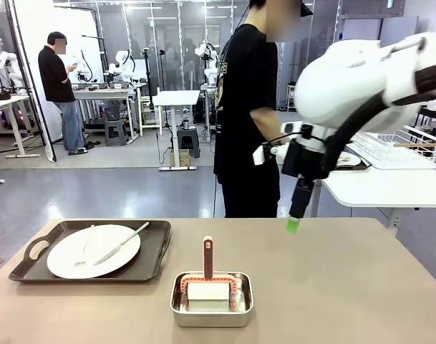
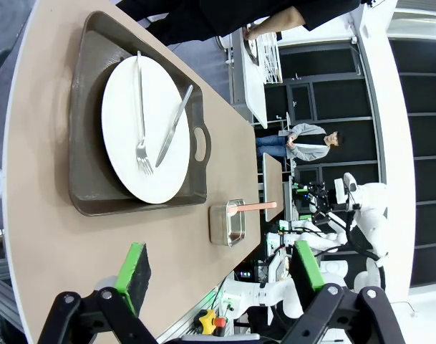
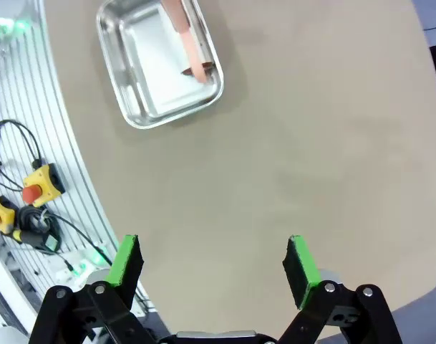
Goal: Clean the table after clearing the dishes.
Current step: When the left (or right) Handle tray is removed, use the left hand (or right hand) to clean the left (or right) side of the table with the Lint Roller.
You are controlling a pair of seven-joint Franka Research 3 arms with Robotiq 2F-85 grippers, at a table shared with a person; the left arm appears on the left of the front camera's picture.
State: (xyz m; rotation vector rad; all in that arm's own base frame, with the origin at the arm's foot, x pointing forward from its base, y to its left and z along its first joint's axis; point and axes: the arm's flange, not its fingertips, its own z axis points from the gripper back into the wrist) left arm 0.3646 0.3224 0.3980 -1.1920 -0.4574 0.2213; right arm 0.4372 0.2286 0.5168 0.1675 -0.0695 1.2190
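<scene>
Your left gripper (image 2: 221, 269) and right gripper (image 3: 212, 265): fingers spread wide, empty. Round white plate (image 2: 117, 129) lies on dark brown rectangular tray (image 2: 85, 165), on tan matte tabletop (image 3: 311, 143).

**A bright workroom with a grey floor**

Beyond the right tool (image 1: 294, 225), a smooth grey floor (image 1: 96, 193) runs back to glass partitions (image 1: 167, 29) in dark frames. Just to the tool's right stands a white side table (image 1: 389, 190) bearing a white wire rack (image 1: 393, 149). Well to the tool's left and farther back is a small white table (image 1: 176, 98) with a dark stool (image 1: 188, 140) beside it. Farther left again are a long bench (image 1: 103, 93), a second stool (image 1: 116, 132) and a tall white screen (image 1: 31, 43). The light is even and bright.
</scene>
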